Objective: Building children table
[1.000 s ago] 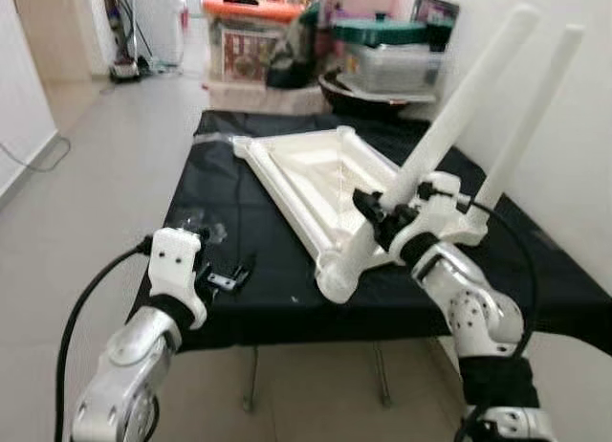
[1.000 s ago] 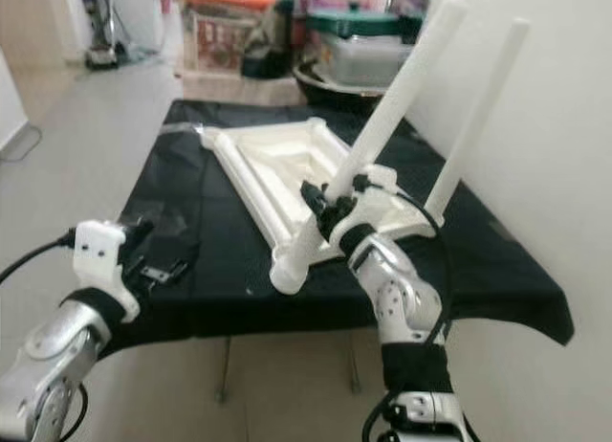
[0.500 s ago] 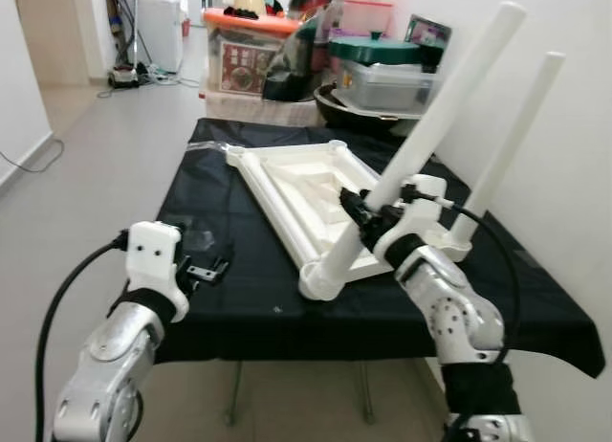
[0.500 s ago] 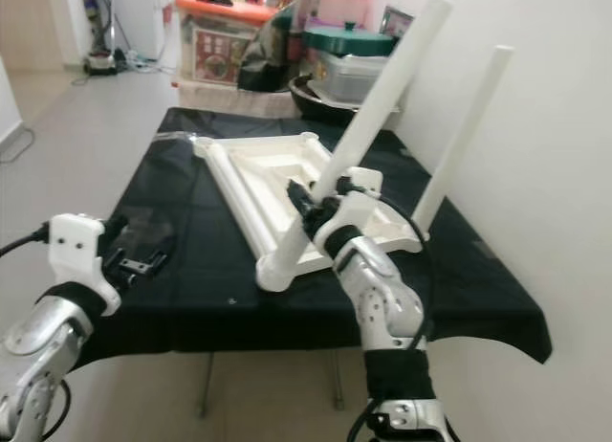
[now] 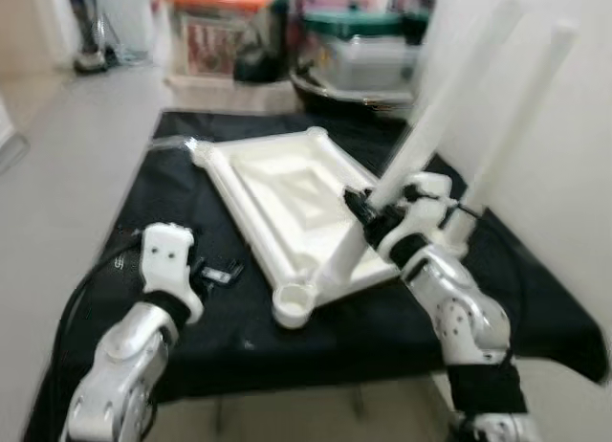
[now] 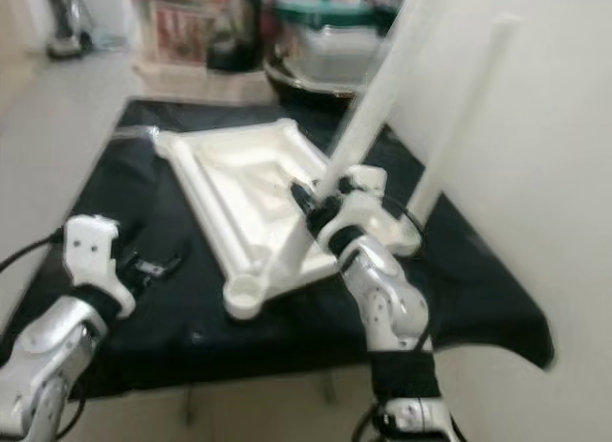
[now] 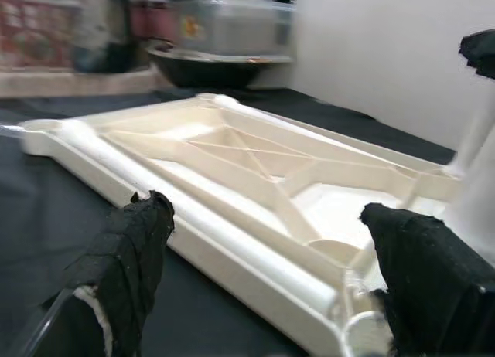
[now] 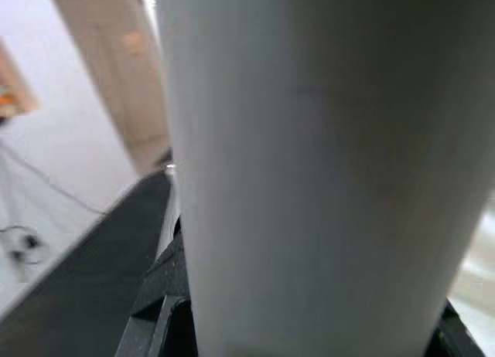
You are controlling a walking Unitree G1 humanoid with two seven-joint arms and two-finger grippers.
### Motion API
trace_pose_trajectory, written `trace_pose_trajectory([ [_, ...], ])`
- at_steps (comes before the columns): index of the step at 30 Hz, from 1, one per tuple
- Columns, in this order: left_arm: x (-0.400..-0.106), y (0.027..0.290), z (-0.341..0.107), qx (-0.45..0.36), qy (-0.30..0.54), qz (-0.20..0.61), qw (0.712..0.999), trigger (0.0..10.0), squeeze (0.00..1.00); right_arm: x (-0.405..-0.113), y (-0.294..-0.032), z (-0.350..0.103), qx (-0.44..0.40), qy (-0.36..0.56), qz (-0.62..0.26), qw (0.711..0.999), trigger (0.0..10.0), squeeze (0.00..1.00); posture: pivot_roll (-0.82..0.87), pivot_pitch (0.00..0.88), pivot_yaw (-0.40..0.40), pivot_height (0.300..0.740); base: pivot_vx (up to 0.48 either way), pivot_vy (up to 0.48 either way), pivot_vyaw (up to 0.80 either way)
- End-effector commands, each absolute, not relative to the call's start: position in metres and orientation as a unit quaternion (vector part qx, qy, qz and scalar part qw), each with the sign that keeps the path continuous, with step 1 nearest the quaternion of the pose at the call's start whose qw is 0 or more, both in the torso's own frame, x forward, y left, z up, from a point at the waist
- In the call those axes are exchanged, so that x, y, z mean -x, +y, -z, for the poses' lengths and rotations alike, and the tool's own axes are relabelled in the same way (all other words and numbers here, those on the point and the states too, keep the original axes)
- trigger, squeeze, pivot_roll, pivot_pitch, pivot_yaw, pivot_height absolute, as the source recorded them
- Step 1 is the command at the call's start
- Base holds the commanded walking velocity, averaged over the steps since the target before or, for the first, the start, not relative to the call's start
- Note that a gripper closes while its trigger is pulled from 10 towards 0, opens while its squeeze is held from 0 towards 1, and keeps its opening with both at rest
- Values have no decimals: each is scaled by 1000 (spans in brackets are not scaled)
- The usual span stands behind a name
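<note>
The white table top (image 5: 287,198) lies upside down on a black-covered table (image 5: 182,174). My right gripper (image 5: 365,212) is shut on a long white leg (image 5: 435,126), which leans up toward the wall. The leg's lower end is just right of the empty round socket (image 5: 292,303) at the top's near corner. A second white leg (image 5: 521,117) stands upright at the right corner. In the right wrist view this held leg (image 8: 309,164) is pressed close between the fingers. My left gripper (image 5: 218,273) hovers open over the cloth, left of the near corner. Its fingers (image 7: 128,249) face the top's ribbed underside (image 7: 232,156).
Plastic storage boxes (image 5: 215,26) and a dark bowl (image 5: 354,88) crowd the floor beyond the table's far end. A white wall (image 5: 574,174) runs close along the right side. Bare floor (image 5: 57,145) lies on the left. The picture is blurred.
The whole picture has shifted and blurred, so the camera moved. My right gripper keeps its hold on the leg. The left gripper sits slightly nearer the top's near corner.
</note>
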State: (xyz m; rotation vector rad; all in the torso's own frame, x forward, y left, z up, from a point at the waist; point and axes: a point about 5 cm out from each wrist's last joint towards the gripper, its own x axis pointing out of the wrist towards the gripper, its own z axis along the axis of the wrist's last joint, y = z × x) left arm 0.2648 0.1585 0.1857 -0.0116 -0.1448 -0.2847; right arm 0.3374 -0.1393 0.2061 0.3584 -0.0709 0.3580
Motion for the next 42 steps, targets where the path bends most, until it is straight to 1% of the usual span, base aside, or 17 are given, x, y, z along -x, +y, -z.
trace_pose_trajectory([
  [1, -263, 162, -185, 4, -70, 137, 988, 10000, 0, -336, -133, -213, -176, -50, -187, 965, 0, 0, 103, 0, -150, 740, 0, 0, 0],
  [15, -264, 162, -186, 1, -77, 133, 988, 10000, 0, -336, -133, -213, -172, -53, -185, 966, 0, 0, 104, 0, -148, 740, 0, 0, 0],
  [17, -264, 162, -186, 3, -79, 133, 988, 10000, 0, -336, -133, -213, -174, -54, -184, 966, 0, 0, 104, 0, -147, 740, 375, 0, 0],
  [21, -265, 162, -187, 3, -82, 134, 988, 10000, 0, -336, -133, -214, -186, -56, -183, 964, 0, 0, 103, 0, -145, 740, 375, 0, 0],
  [22, -264, 162, -187, 4, -82, 135, 987, 10000, 0, -336, -134, -216, -223, -54, -182, 956, 0, 0, 103, 0, -145, 740, 356, 0, 0],
  [23, -264, 162, -187, 4, -82, 135, 987, 10000, 0, -336, -134, -216, -223, -54, -182, 956, 0, 0, 103, 0, -145, 740, 356, 0, 0],
  [26, -262, 160, -187, 6, -83, 141, 986, 10000, 0, -337, -137, -219, -269, -49, -180, 945, 0, 0, 102, 0, -146, 740, 0, 0, 0],
  [42, -260, 158, -186, 5, -85, 145, 986, 10000, 0, -335, -135, -215, -274, -39, -180, 944, 0, 0, 105, 0, -145, 740, 0, 0, 0],
])
